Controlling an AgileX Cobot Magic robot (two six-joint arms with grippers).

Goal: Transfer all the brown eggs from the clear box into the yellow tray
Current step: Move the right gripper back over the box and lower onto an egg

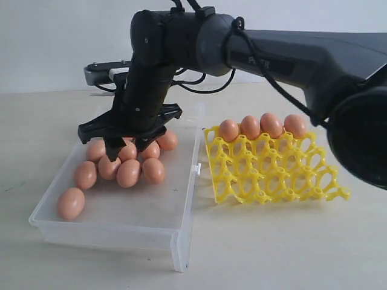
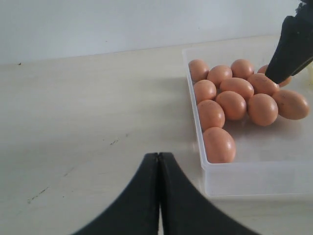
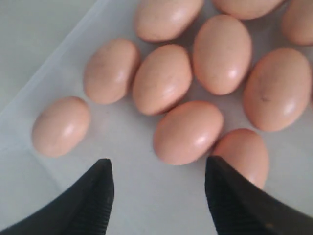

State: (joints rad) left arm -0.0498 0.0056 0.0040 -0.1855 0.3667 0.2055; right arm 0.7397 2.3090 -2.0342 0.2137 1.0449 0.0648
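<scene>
Smooth orange-brown oval eggs (image 1: 128,173) lie on their sides in a shallow transparent plastic box (image 1: 145,212) on the pale counter (image 1: 272,257). There are around a dozen, most of them bunched and touching in the far half of the box. Their long axes run level with the box floor but point in mixed directions. Some lie along the box, others slant across it. One egg (image 1: 71,203) lies apart from the bunch near the front left corner, its long axis angled toward the left wall. A small white clasp (image 1: 197,169) sits on the box's right long edge.

Just beside that edge stands a bright yellow plastic openwork tray (image 1: 275,178) of round cups. Four more brown eggs (image 1: 250,127) fill its far row side by side, each upright in a cup with its long axis roughly vertical. The other cups hold nothing.

The right gripper (image 1: 127,150) reaches across into the box and hangs over the bunched eggs. Its fingers (image 3: 88,200) are spread wide and hold nothing, with one egg (image 3: 188,132) lying just ahead of the gap.

The left gripper (image 2: 159,156) is over bare counter outside the box's short end. Its fingers are pressed together and it holds nothing.
</scene>
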